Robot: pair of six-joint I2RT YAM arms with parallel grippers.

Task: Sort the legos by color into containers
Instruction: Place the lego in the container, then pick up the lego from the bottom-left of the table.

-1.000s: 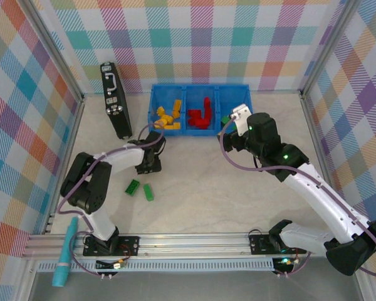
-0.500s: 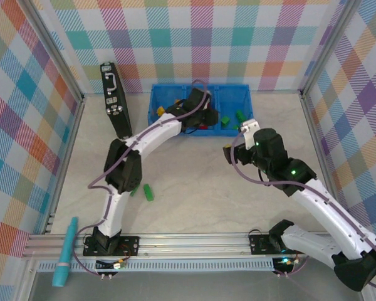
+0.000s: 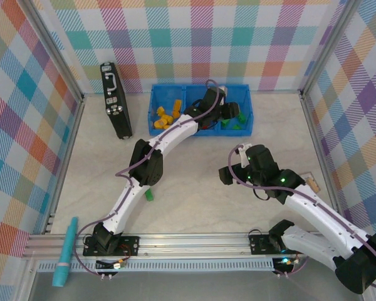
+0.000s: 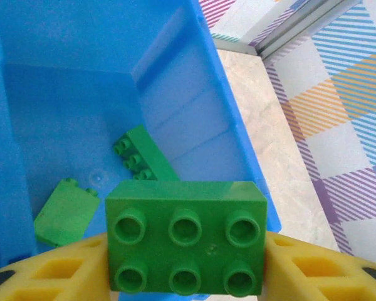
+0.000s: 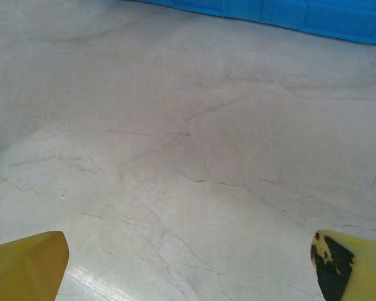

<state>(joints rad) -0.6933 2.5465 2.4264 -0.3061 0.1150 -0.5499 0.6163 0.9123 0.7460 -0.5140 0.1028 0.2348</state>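
My left gripper (image 4: 185, 276) is shut on a green six-stud lego (image 4: 185, 241), held over the right compartment of the blue bin (image 4: 194, 94). Three more green legos (image 4: 144, 157) lie on that compartment's floor. From above, the left gripper (image 3: 229, 113) reaches across the bin (image 3: 245, 100); yellow and orange legos (image 3: 166, 117) fill the left compartment, and the arm hides most of the middle one. One green lego (image 3: 149, 195) lies on the table beside the left arm. My right gripper (image 3: 225, 175) hangs open over bare table, its yellow fingers (image 5: 25, 263) wide apart.
A black case with a silver handle (image 3: 115, 100) lies left of the bin. A teal tool (image 3: 67, 251) rests by the front rail at the left. Checkered walls close in the table on three sides. The bin's front wall (image 5: 301, 12) shows far ahead of the right gripper.
The left arm has swung the green lego from the table to above the right compartment. The right arm has drawn back from the bin toward the near middle of the table.
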